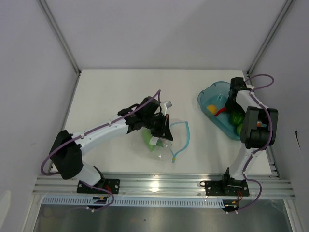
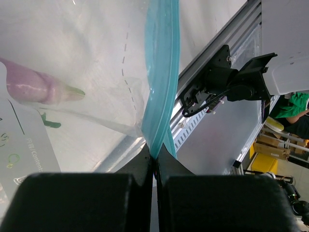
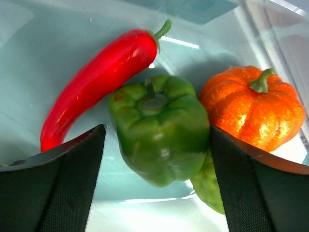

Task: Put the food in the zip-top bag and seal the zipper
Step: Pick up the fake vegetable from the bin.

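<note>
My left gripper [image 1: 161,124] is shut on the light blue zipper [image 2: 162,72] of the clear zip-top bag [image 1: 166,142], which lies mid-table. Its zipper strip [image 1: 186,135] curves open. A purple eggplant [image 2: 34,87] shows inside the bag, and something green [image 1: 147,140] shows through it from above. My right gripper [image 3: 157,133] is open inside the teal tray [image 1: 208,94], its fingers on either side of a green bell pepper [image 3: 159,128]. A red chili pepper [image 3: 96,77] lies left of it, an orange pumpkin-like fruit [image 3: 253,106] to the right, and a bumpy green piece [image 3: 210,186] below. A yellow lemon [image 1: 211,107] sits in the tray.
The teal tray stands at the right against the enclosure wall. An aluminium rail [image 1: 164,186] runs along the near table edge with both arm bases on it. The right arm's base mount [image 2: 227,82] shows in the left wrist view. White walls enclose the table.
</note>
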`<action>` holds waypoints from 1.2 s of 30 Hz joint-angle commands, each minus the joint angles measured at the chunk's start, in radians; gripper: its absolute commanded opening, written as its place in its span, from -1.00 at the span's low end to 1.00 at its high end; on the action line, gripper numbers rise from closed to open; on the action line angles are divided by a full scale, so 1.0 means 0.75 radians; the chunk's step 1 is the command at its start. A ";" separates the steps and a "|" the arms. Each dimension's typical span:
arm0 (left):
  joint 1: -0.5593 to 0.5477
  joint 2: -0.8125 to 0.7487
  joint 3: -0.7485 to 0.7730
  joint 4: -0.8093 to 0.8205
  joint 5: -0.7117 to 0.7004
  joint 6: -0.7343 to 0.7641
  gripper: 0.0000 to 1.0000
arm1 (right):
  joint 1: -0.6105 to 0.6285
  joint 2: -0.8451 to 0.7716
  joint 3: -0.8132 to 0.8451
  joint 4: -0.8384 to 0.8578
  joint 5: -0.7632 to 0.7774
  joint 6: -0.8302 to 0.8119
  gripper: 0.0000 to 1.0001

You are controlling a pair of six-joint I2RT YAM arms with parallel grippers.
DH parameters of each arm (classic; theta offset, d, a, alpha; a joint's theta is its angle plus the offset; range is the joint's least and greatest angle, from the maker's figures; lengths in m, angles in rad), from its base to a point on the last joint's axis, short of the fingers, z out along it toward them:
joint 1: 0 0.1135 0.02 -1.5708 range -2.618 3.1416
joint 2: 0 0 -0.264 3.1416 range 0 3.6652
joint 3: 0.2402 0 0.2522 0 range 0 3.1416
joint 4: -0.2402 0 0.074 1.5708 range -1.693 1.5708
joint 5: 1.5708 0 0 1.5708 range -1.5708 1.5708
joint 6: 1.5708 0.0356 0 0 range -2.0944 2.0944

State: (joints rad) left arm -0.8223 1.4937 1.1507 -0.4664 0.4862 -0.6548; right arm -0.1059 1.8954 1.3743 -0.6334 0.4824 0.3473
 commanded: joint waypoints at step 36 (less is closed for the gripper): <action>-0.004 0.005 0.143 -0.057 -0.010 0.024 -0.99 | 0.382 -1.036 -0.435 -0.055 -1.189 0.050 -0.31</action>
State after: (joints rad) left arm -0.8223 1.4948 1.2114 -0.5030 0.4770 -0.6533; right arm 0.1425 1.1877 1.0985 -0.6559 -0.1814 0.3672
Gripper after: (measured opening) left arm 0.005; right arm 0.640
